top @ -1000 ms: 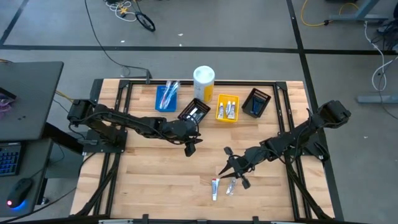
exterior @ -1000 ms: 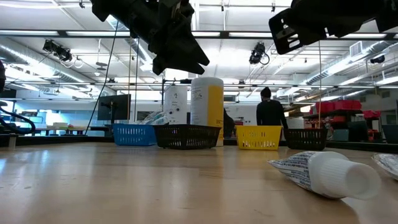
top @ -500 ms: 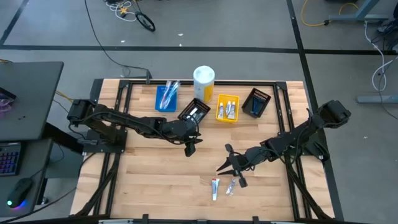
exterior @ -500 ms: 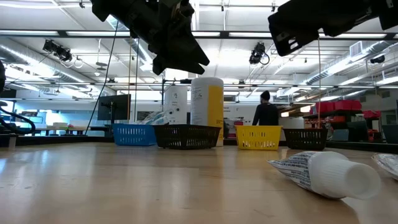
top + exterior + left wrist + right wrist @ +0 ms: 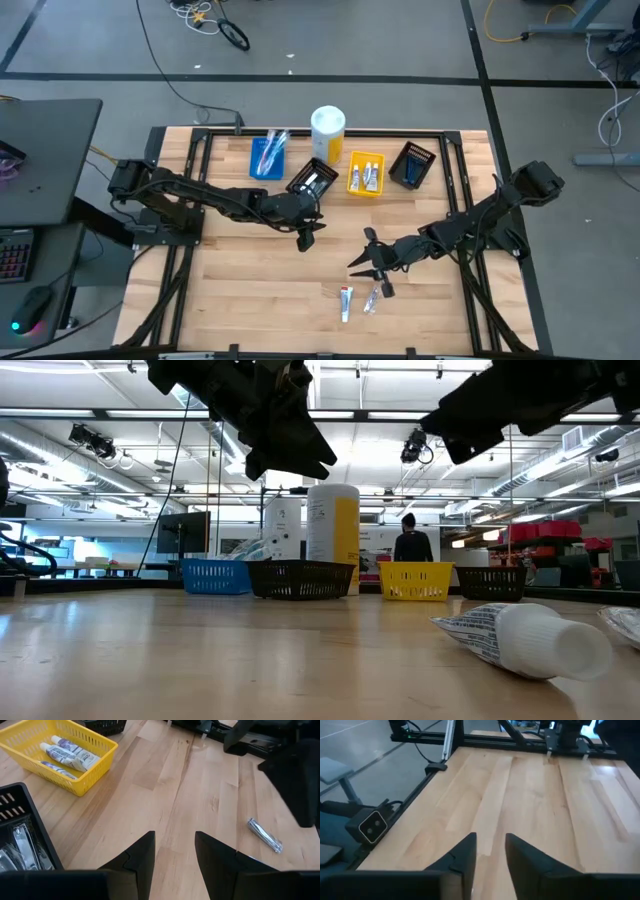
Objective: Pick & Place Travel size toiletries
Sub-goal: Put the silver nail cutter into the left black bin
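Beside black bin [image 5: 312, 180], left gripper [image 5: 306, 238] hangs above bare wood, fingers parted, nothing between them; waiting. Beyond it, yellow bin [image 5: 366, 176] holds 3 tubes [image 5: 70, 756]. Right gripper [image 5: 371, 263] hovers mid-table, fingers spread, empty. Just below its tips on table: white tube with white cap [image 5: 346, 302] and silver tube [image 5: 371, 299], side by side, apart. Step, as judged: reaching for next tube, 2 left loose. Next move calls for descent over 1 tube, fingers across its width, close, carry to yellow bin.
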Robot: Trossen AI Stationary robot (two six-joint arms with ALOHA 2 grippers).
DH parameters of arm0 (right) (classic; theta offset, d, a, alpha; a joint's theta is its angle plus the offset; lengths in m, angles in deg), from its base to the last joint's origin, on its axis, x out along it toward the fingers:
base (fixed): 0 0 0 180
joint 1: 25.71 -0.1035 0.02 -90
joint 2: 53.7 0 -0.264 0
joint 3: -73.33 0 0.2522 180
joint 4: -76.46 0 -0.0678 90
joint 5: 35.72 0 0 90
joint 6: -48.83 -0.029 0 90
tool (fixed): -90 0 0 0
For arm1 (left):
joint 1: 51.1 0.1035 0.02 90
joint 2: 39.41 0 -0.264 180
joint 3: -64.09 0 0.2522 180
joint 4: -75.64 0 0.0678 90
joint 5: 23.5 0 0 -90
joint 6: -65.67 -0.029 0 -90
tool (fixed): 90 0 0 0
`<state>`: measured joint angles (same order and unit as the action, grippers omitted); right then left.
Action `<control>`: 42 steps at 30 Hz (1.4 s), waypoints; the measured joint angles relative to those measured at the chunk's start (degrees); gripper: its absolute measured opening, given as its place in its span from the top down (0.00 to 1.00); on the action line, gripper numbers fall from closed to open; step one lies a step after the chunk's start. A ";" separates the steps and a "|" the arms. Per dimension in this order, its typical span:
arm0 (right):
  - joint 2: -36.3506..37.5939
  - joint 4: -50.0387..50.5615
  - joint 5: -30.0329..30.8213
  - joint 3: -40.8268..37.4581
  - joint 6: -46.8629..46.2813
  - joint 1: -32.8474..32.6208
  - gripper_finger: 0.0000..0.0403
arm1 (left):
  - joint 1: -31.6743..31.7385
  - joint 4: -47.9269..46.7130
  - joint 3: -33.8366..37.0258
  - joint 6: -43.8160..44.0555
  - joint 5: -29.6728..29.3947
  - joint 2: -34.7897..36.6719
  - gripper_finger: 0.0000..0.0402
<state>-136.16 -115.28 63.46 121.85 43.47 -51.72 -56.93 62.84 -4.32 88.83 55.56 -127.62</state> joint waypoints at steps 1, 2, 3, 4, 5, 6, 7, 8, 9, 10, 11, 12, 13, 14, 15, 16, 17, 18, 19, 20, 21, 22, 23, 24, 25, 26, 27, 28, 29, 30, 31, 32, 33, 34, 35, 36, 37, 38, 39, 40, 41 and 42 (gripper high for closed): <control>0.00 0.00 -0.14 -0.21 -0.20 0.00 0.70 | 0.02 0.01 0.00 0.00 0.01 0.00 0.64; 0.00 0.00 -0.16 -0.39 -0.24 -0.01 0.67 | 0.02 0.02 0.00 0.00 0.01 0.00 0.64; 0.00 0.02 -0.22 -0.54 -0.25 -0.02 0.65 | 0.02 0.00 0.00 0.00 0.01 0.00 0.64; 0.00 0.02 -0.26 -0.64 -0.25 -0.02 0.62 | 0.02 0.02 0.00 0.00 0.00 0.00 0.64; 0.00 0.05 -0.48 -0.68 -0.25 -0.02 0.60 | 0.02 0.00 0.00 0.00 0.01 0.00 0.64; 0.00 0.22 -1.18 -0.70 -0.25 -0.02 0.58 | 0.01 0.01 0.00 0.00 0.01 0.00 0.64; 0.00 0.53 -2.66 -0.70 -0.17 -0.02 0.57 | 0.02 0.01 0.00 0.00 0.00 0.00 0.64; 0.00 0.90 -4.47 -0.70 0.03 0.00 0.56 | 0.01 0.01 0.00 0.00 0.00 0.00 0.64; 0.00 1.26 -6.35 -0.72 0.04 0.01 0.55 | 0.00 0.00 0.00 0.00 0.02 0.00 0.64; 0.00 1.54 -8.66 -0.72 0.11 -0.02 0.55 | 0.02 0.02 0.00 0.00 0.00 0.00 0.64; 0.00 1.88 -11.41 -0.72 0.31 -0.02 0.55 | 0.02 0.00 0.00 0.00 0.00 0.00 0.64; 0.00 2.34 -14.31 -0.72 0.90 -0.02 0.55 | 0.02 0.01 0.00 0.00 0.02 0.00 0.64; 0.00 2.93 -17.03 -0.73 1.99 -0.02 0.55 | 0.01 0.00 0.00 0.00 0.02 0.00 0.64; 0.00 3.68 -19.03 -0.74 3.30 -0.13 0.55 | 0.02 0.00 0.00 0.00 0.01 0.00 0.64; 0.00 4.78 -20.29 -0.74 4.87 -0.36 0.55 | 0.01 0.01 0.00 0.00 0.00 0.00 0.64; 0.00 6.37 -20.84 -0.74 7.08 -0.58 0.55 | 0.02 0.00 0.00 0.00 0.00 0.00 0.64; 0.00 8.03 -21.12 -0.74 9.00 -0.82 0.55 | 0.02 0.01 0.00 0.00 0.01 0.00 0.64; 0.00 9.75 -21.20 -0.76 10.56 -1.11 0.55 | 0.02 0.02 0.00 0.00 0.00 0.00 0.64; -0.23 10.98 -21.05 -0.76 11.44 -1.41 0.55 | 0.02 0.00 0.00 0.00 0.00 0.00 0.64; -0.66 11.91 -20.35 -0.76 11.67 -1.62 0.55 | 0.02 0.01 0.00 0.00 0.02 0.00 0.64; -1.21 13.07 -19.90 -0.76 11.67 -1.93 0.55 | 0.02 0.02 0.00 0.00 0.00 0.00 0.64; -1.93 13.86 -19.90 -0.76 11.65 -2.16 0.55 | 0.01 0.01 0.00 0.00 0.02 0.00 0.64; -2.88 13.95 -19.85 -0.76 11.67 -2.44 0.55 | 0.01 0.01 0.00 0.00 0.01 0.00 0.64; -3.85 14.12 -19.77 -0.76 11.74 -2.70 0.55 | 0.02 0.02 0.00 0.00 0.01 0.00 0.64; -4.93 14.26 -19.77 -0.76 11.83 -3.00 0.55 | 0.02 0.06 0.00 0.00 0.00 0.00 0.64; -6.17 14.28 -19.75 -0.76 11.91 -3.16 0.55 | 0.02 0.06 0.00 0.02 0.00 0.00 0.64; -7.49 14.45 -19.77 -0.76 12.10 -3.20 0.55 | 0.02 0.06 0.00 0.06 0.00 0.00 0.64; -8.75 14.60 -19.77 -0.76 12.14 -3.23 0.55 | 0.02 0.06 0.00 0.07 0.01 0.00 0.64; -9.90 14.51 -19.55 -0.76 12.07 -3.23 0.55 | 0.02 0.06 0.00 0.02 0.00 0.00 0.64; -11.13 14.26 -18.87 -0.76 11.72 -3.21 0.55 | 0.02 0.06 0.00 0.00 0.00 0.00 0.64; -12.18 14.15 -18.26 -0.76 11.33 -3.21 0.55 | 0.02 0.06 0.00 0.00 0.00 0.00 0.64; -13.09 13.97 -17.78 -0.76 11.18 -3.23 0.55 | 0.02 0.06 0.00 0.00 0.01 0.00 0.64; -13.67 13.64 -17.30 -0.66 10.95 -3.24 0.55 | 0.02 0.08 0.00 0.00 0.00 0.00 0.64; -14.29 13.34 -16.39 -0.65 10.98 -3.30 0.55 | 0.00 0.08 0.00 0.00 0.02 0.00 0.64; -14.79 13.24 -15.43 -0.61 10.95 -3.43 0.55 | 0.02 0.08 0.00 0.00 0.00 0.00 0.64; -15.08 13.24 -14.97 -0.61 11.11 -3.47 0.55 | 0.02 0.08 0.00 0.00 0.00 0.00 0.64; -15.19 13.33 -14.79 -0.61 11.80 -3.49 0.56 | 0.00 0.08 0.00 0.00 0.00 0.00 0.64; -15.21 13.35 -14.62 -0.61 12.71 -3.55 0.57 | 0.01 0.08 0.00 0.00 0.02 0.00 0.64; -15.21 13.35 -14.50 -0.61 13.37 -3.58 0.59 | 0.02 0.08 0.00 0.00 0.00 0.00 0.64; -15.26 13.16 -14.34 -0.61 13.64 -3.58 0.61 | 0.01 0.08 0.00 0.00 0.00 0.00 0.64; -15.31 12.95 -14.29 -0.61 13.61 -3.56 0.63 | 0.01 0.08 0.00 0.00 0.02 0.00 0.64; -15.34 12.82 -14.31 -0.61 13.30 -3.56 0.66 | 0.02 0.08 0.00 0.00 0.00 0.00 0.64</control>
<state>-151.50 -102.45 49.15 121.24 56.77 -55.27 -56.90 62.92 -4.32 88.83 55.56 -127.62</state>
